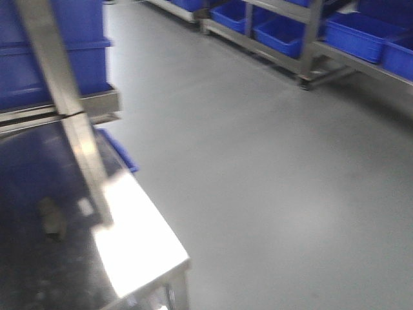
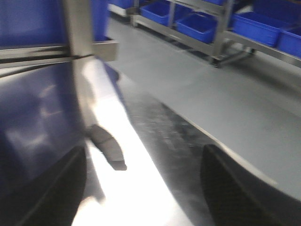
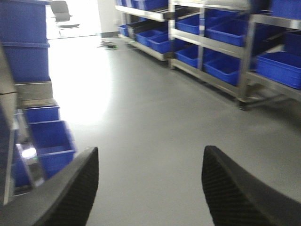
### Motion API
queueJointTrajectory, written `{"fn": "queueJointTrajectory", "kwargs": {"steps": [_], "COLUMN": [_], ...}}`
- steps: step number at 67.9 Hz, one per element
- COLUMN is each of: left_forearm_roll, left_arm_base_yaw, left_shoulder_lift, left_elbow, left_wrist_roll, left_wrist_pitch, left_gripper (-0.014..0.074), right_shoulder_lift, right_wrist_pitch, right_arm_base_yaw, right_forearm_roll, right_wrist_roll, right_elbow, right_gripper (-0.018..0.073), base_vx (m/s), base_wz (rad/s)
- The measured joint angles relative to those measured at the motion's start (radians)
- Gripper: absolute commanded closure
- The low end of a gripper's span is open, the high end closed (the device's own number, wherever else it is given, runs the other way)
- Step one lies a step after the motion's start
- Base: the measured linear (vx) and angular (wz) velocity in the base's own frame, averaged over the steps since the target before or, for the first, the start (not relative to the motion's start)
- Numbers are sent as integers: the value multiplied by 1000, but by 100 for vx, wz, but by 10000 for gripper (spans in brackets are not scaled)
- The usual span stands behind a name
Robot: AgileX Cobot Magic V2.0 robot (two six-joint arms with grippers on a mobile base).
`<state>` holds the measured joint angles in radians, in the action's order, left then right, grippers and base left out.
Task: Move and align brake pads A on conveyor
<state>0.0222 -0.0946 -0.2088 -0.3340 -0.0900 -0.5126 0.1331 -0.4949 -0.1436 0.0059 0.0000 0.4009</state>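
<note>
Left wrist view: brake pad (image 2: pixel 109 147) near steel table (image 2: pixel 160 136) edge; left fingers (image 2: pixel 47 188) and right fingers (image 3: pixel 61 193) wide apart.

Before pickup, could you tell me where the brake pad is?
Left wrist view: the brake pad lies on the shiny tabletop, left of centre, well in front of the steel post.

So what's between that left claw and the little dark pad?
Only bare shiny steel tabletop, seen in the left wrist view; the brake pad lies well away from the open left gripper.
</note>
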Motion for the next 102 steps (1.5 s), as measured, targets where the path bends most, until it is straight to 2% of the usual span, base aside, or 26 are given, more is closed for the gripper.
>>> {"fn": "queueJointTrajectory", "kwargs": {"steps": [52,102], "left_forearm_roll": [0,0], "left_arm_base_yaw": [0,0], "left_shoulder_lift": [0,0], "left_elbow": [0,0], "left_wrist_roll": [0,0], "left_wrist_pitch": [0,0], "left_gripper": [94,94], "right_shoulder_lift": [0,0], "right_wrist_pitch": [0,0], "right_arm_base_yaw": [0,0], "right_forearm_roll": [0,0], "right_wrist_roll": [0,0], "right_elbow": [0,0], "right_gripper": [106,106], "base_vx": [12,-1], "base_wz": [73,5]}}
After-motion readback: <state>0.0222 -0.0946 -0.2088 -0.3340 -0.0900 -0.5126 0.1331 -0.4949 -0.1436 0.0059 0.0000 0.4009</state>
